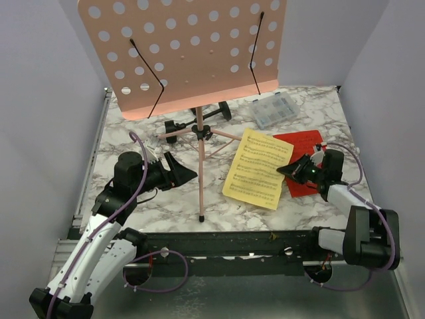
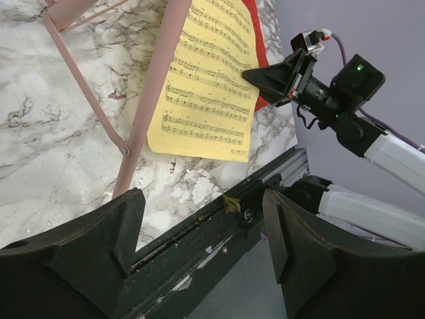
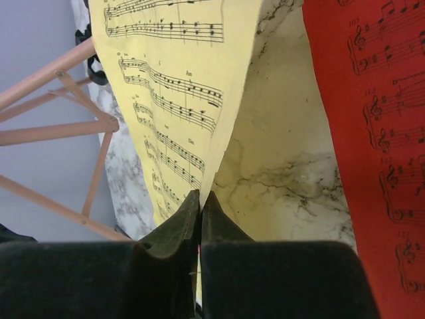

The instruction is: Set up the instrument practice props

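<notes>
The pink perforated music stand (image 1: 192, 46) stands upright at mid-table on thin tripod legs (image 3: 53, 133). A yellow sheet-music page (image 1: 255, 169) lies to its right, and its right edge is lifted off the marble. My right gripper (image 3: 200, 194) is shut on that edge, which runs in between the jaws. A red page (image 1: 302, 163) lies flat partly under that gripper. The black dumbbell-shaped object lies behind the stand's pole. My left gripper (image 1: 182, 174) hovers open and empty just left of the pole (image 2: 156, 93).
A clear plastic compartment box (image 1: 274, 109) sits at the back right. A black rail (image 1: 232, 242) runs along the table's near edge. Grey walls close in both sides.
</notes>
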Motion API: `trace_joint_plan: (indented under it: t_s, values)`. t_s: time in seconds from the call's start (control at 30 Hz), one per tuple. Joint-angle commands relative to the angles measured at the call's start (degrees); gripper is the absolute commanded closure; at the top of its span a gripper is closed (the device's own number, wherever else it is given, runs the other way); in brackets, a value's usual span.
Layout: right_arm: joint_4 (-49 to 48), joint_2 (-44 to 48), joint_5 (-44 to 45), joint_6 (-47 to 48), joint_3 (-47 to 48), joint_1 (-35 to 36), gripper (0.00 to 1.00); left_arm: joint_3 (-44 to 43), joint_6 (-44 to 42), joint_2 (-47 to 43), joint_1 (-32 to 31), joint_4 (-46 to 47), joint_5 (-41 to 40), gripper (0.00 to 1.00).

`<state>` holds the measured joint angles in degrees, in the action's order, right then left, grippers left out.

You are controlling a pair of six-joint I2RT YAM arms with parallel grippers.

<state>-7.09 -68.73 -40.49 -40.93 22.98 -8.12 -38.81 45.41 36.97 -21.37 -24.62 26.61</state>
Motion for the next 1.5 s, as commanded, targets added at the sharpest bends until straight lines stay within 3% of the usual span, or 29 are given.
trace_joint_plan:
  t_s: [0.0,0.1,0.23,0.37,0.6,0.73,0.8,0.87,0.93,1.03,1.1,1.17,1.33,1.47]
  values:
    - [-14.3,-4.3,-3.4,-7.1,-2.6,-0.8,0.93,-1.5,0.2,-1.3,0.3,-0.4,1.2,0.22]
    - [-23.0,-7.6,-3.6,-10.3,-4.8,-1.0,0.87,-1.3,0.9,-2.3,0.3,-0.4,1.1,0.22]
    - [-45.0,-11.1,-4.2,-18.1,-10.8,-1.0,0.78,-1.4,1.5,-3.6,0.3,-0.7,1.6,0.22]
    - [-60.4,-17.3,-7.1,-24.2,-11.2,-1.0,0.77,-1.8,1.9,-4.3,0.3,-1.2,1.7,0.22]
    - [-71.7,-23.5,-7.2,-28.9,-11.2,-0.4,0.78,-3.1,2.0,-4.4,0.3,-1.3,1.8,0.22]
    - [-69.5,-18.7,-5.4,-26.8,-12.6,-0.3,0.92,-4.8,1.9,-5.0,0.3,-1.9,1.7,0.21]
    - [-57.8,-10.4,-3.9,-21.6,-11.9,0.0,0.95,-5.9,1.6,-5.7,0.3,-2.4,1.0,0.21]
    - [-31.4,3.0,1.1,-9.3,-6.7,2.2,0.99,-7.2,1.1,-7.0,0.3,-3.6,-0.2,0.21]
    - [-6.3,15.1,12.9,4.5,1.3,7.4,1.00,-8.8,-0.2,-8.9,0.3,-5.1,-1.8,0.20]
    - [19.2,22.8,20.6,14.1,14.4,12.3,0.99,-11.1,-3.3,-12.6,0.3,-8.7,-6.0,0.20]
    - [28.1,22.5,15.5,15.7,21.6,13.1,0.99,-12.3,-5.2,-15.8,0.3,-11.4,-9.5,0.19]
    - [31.9,22.5,9.8,15.4,25.6,16.5,0.99,-13.7,-6.5,-18.5,0.3,-13.8,-13.4,0.17]
    - [39.0,23.8,4.9,18.7,34.9,28.3,1.00,-20.2,-7.3,-20.2,0.3,-14.5,-18.5,0.15]
    - [42.1,21.0,-18.6,25.7,40.5,29.6,0.99,-26.2,-7.6,-17.6,0.3,-14.4,-20.2,0.15]
